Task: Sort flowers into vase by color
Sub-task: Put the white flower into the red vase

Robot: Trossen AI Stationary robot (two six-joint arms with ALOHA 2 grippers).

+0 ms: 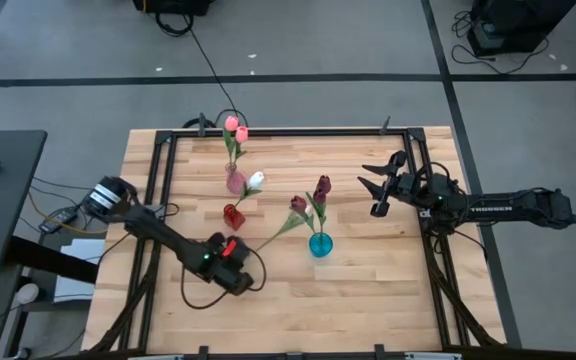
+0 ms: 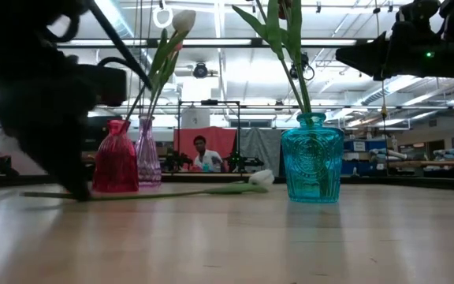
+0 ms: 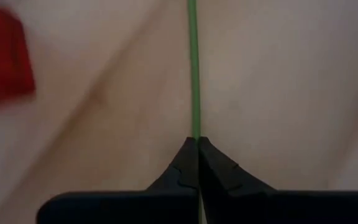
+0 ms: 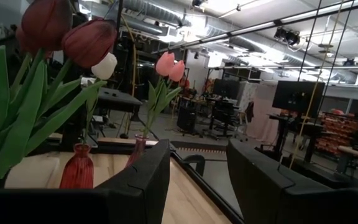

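Now | left gripper point(image 3: 197, 144) pinches the lying flower's stem point(image 3: 193, 68), head in plain view | right gripper point(image 4: 197, 180) hangs wide, empty, above the counter point(image 1: 388, 290).

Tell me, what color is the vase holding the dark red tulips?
Turquoise blue vase, clearest in the low view.

Pale wooden slatted table point(image 1: 368, 290) — three vases, one loose flower.
Red glass vase point(image 1: 233, 216), pink glass vase point(image 1: 235, 182), teal glass vase point(image 1: 320, 244) stand upright; a white-headed tulip point(image 2: 260, 178) lies flat.

Both arms are dark with black angular fingers; the right arm point(image 1: 508, 208) carries white lettering along its forearm.
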